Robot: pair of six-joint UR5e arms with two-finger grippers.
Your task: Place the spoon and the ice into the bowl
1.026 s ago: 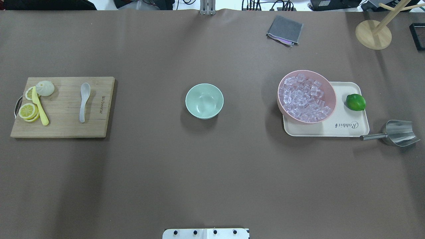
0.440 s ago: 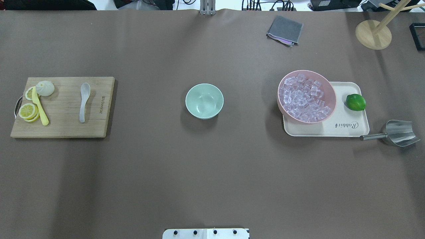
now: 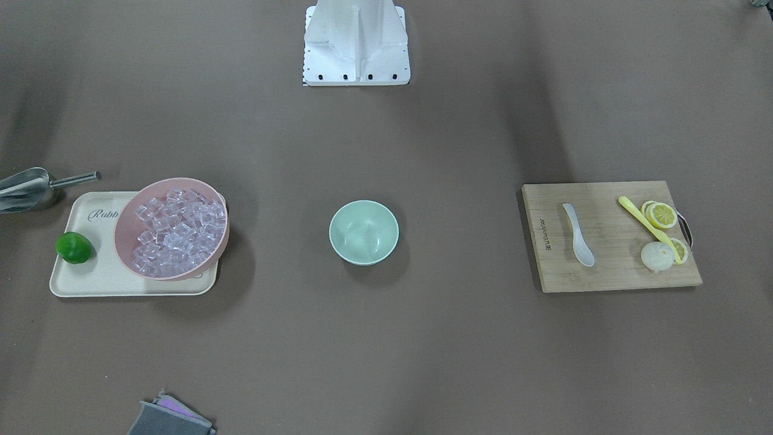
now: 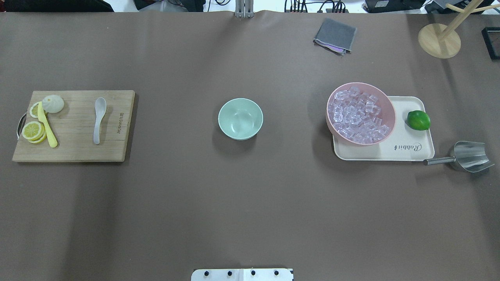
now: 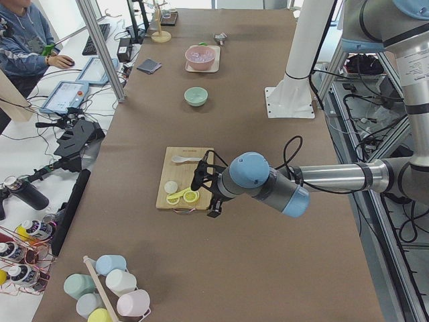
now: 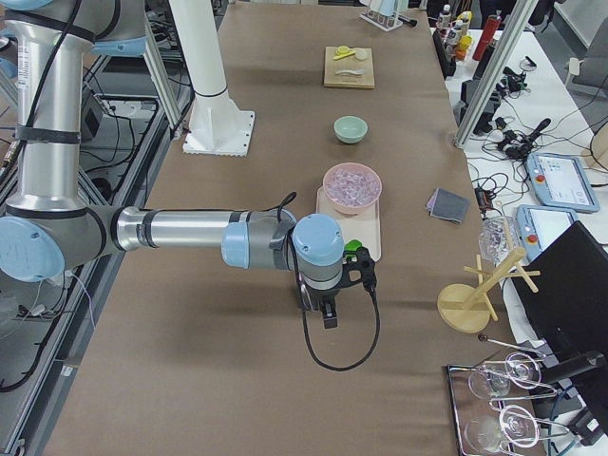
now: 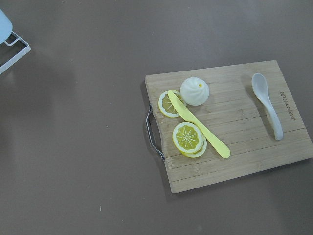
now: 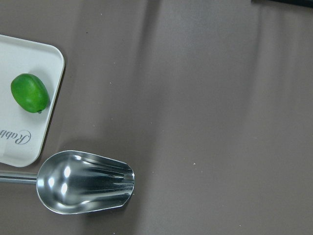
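Exterior left shows us the left pincer (image 5: 206,190) hanging beside the cutting board (image 5: 175,180), mid-frame; it is open. Same story for the right pincer (image 6: 328,314) in exterior right. Overhead now: the spoon (image 4: 98,119) lies on that board at frame left, the bowl (image 4: 240,118) sits dead centre on the tabletop (image 4: 250,203), and ice (image 4: 357,116) fills the pink bowl (image 4: 386,106) at right.

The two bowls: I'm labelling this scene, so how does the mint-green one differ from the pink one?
The mint-green bowl is empty; the pink bowl is full of ice. The mint-green bowl is smaller than the pink bowl. The mint-green bowl stands on the table; the pink bowl sits on the tray. Both are round.
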